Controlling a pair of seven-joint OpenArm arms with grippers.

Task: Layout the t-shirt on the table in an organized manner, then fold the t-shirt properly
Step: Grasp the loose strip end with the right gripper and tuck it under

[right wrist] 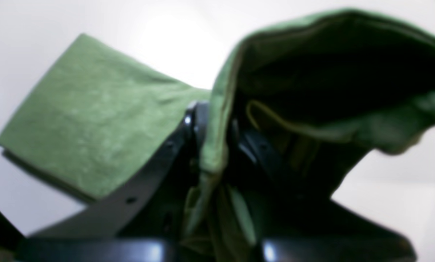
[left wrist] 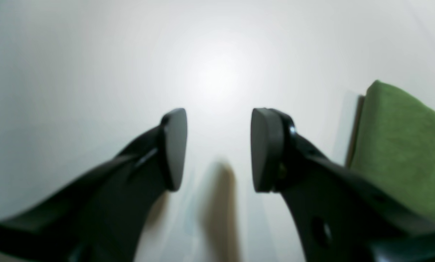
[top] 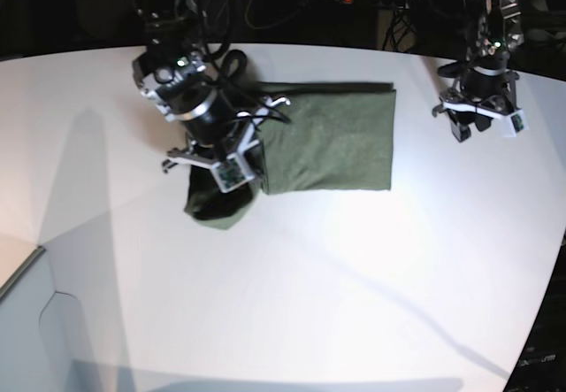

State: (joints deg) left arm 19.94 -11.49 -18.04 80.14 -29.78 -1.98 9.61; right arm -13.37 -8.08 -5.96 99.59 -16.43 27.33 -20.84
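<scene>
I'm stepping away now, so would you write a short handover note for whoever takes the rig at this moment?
Left gripper: open, empty, above bare table, beside the shirt's edge.
Right gripper: shut on the t-shirt, holding one end lifted and curled over.
Position: the shirt lies at the far middle of the table as a flat, narrow, folded rectangle; only the end in the right gripper is raised.
Done: shirt laid out and apparently folded into a band.
Left: lay the raised end out on the table, away from the flat part, release, and smooth if needed.
</scene>
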